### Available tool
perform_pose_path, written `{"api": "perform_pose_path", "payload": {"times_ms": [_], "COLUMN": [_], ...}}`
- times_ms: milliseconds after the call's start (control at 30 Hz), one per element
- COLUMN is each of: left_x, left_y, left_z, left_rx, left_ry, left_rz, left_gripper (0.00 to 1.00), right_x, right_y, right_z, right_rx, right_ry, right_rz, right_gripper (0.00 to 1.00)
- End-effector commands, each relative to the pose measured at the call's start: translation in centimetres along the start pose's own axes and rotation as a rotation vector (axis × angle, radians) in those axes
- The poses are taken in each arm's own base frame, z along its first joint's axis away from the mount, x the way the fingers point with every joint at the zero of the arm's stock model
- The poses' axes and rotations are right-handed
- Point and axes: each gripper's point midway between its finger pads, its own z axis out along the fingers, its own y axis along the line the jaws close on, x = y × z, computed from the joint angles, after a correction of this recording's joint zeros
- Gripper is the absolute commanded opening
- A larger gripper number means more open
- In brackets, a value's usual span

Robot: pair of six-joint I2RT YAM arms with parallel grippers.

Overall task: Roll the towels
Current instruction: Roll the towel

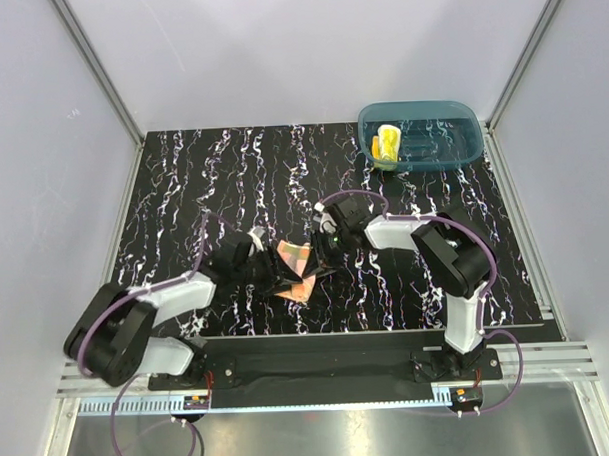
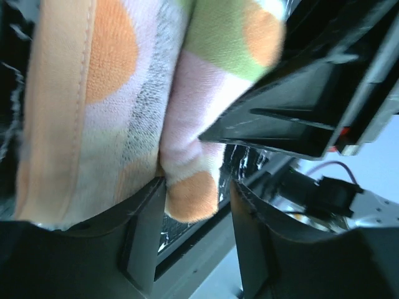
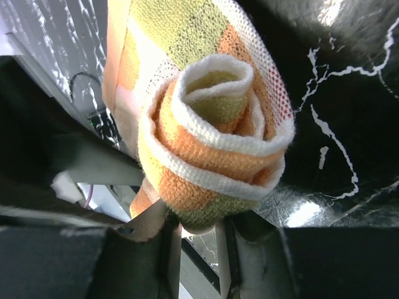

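- Orange dotted towel (image 1: 298,270) partly rolled, mid-surface (image 1: 183,192) toward the near edge; right gripper (image 1: 327,249) clamped on the coiled end.
- Left gripper (image 1: 262,265) straddles the loose end; it is not pinching.
- Yellow towel (image 1: 387,143) in tub (image 1: 457,155), far right corner.
- Next, likely: wind the remaining cloth tight.

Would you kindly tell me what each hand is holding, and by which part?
Only one holds the orange dotted towel: the right hand pinches the edge of its rolled end, while the left hand is open around a fold of cloth at the other end.
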Motion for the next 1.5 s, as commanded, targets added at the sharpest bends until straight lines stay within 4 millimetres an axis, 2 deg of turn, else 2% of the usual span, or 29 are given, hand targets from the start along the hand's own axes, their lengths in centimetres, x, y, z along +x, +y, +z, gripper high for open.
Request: {"api": "perform_pose_path", "payload": {"times_ms": [0, 33, 67, 100, 133, 167, 200, 233, 300, 433, 467, 567, 633, 867, 1033, 1233, 1367, 1467], "left_x": [-2.3, -2.3, -2.9, -4.4, -4.3, -3.6, -4.5, -3.7, -3.8, -2.3, -1.3, -0.2, 0.7, 2.0, 1.8, 2.4, 2.5, 2.2], "left_y": [1.2, 2.1, 0.6, 0.1, 0.4, -0.6, -2.1, -3.0, -4.2, -5.2, -5.3, -5.0, -5.6, -5.9, -3.6, 0.2, 2.3, 3.1], "left_z": [-2.4, -3.3, -4.0, -5.1, -6.0, -6.2, -7.2, -7.1, -7.4, -6.0, -5.5, -3.7, -2.8, 0.0, 0.9, 2.5, 2.1, 1.4], "left_rx": [-0.195, -0.278, -0.299, -0.363, -0.423, -0.431, -0.451, -0.445, -0.468, -0.483, -0.48, -0.522, -0.515, -0.561, -0.664, -0.776, -0.868, -0.928], "left_ry": [-0.116, -0.121, -0.154, -0.251, -0.261, -0.262, -0.326, -0.323, -0.364, -0.353, -0.336, -0.311, -0.298, -0.271, -0.259, -0.2, -0.198, -0.22], "left_rz": [0.154, 0.163, 0.247, 0.3, 0.333, 0.412, 0.454, 0.511, 0.574, 0.654, 0.677, 0.712, 0.74, 0.813, 0.843, 0.859, 0.861, 0.876], "left_gripper": [0.5, 0.5, 0.5, 0.5, 0.5, 0.5, 0.5, 0.5, 0.5, 0.49, 0.49, 0.49, 0.49, 0.49, 0.5, 0.5, 0.49, 0.5], "right_x": [0.3, 0.5, 0.4, 0.4, 0.8, 0.6, 0.7, 0.8, 0.9, 1.1, 1.0, 1.1, 1.3, 1.5, 1.8, 1.6, 1.5, 1.5], "right_y": [-2.7, -2.6, -2.5, -2.4, -2.3, -2.1, -2.0, -1.9, -1.8, -1.7, -1.6, -1.6, -1.6, -1.7, -1.7, -1.6, -1.6, -1.7], "right_z": [0.4, 0.4, 0.4, 0.4, 0.4, 0.4, 0.4, 0.5, 0.6, 0.8, 0.8, 0.8, 0.8, 0.9, 1.0, 1.0, 1.0, 1.0], "right_rx": [0.163, 0.172, 0.176, 0.181, 0.187, 0.191, 0.194, 0.194, 0.197, 0.209, 0.211, 0.22, 0.223, 0.225, 0.224, 0.227, 0.229, 0.232], "right_ry": [0.001, 0.009, 0.006, 0.009, 0.02, 0.017, 0.021, 0.026, 0.036, 0.051, 0.052, 0.06, 0.066, 0.074, 0.081, 0.085, 0.089, 0.093], "right_rz": [-0.001, 0.002, -0.007, -0.004, -0.004, -0.008, -0.01, -0.015, -0.014, -0.009, -0.011, -0.013, -0.015, -0.014, -0.016, -0.019, -0.024, -0.023], "right_gripper": [0.19, 0.19, 0.19, 0.19, 0.19, 0.18, 0.18, 0.18, 0.17, 0.17, 0.17, 0.16, 0.17, 0.16, 0.16, 0.16, 0.17, 0.17]}}
